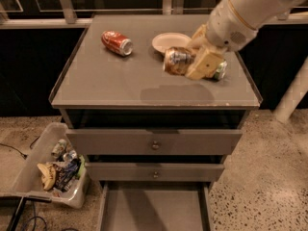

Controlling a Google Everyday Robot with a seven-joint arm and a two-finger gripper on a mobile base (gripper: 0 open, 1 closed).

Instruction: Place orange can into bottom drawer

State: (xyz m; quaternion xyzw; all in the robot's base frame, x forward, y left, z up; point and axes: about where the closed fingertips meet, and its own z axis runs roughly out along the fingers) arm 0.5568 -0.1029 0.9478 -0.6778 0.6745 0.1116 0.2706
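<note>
My gripper (192,59) is shut on the orange can (176,61) and holds it lying sideways in the air above the right part of the cabinet top (106,81). The can's silver end faces left. A shadow lies on the top below it. The bottom drawer (154,208) is pulled open at the foot of the cabinet, a flat grey tray with low side walls.
A red can (116,43) lies on the top at the back left. A white bowl sits at the back middle. A green can (220,71) is mostly hidden behind my gripper. Two upper drawers (154,142) are closed. A bin of trash (55,166) stands left of the cabinet.
</note>
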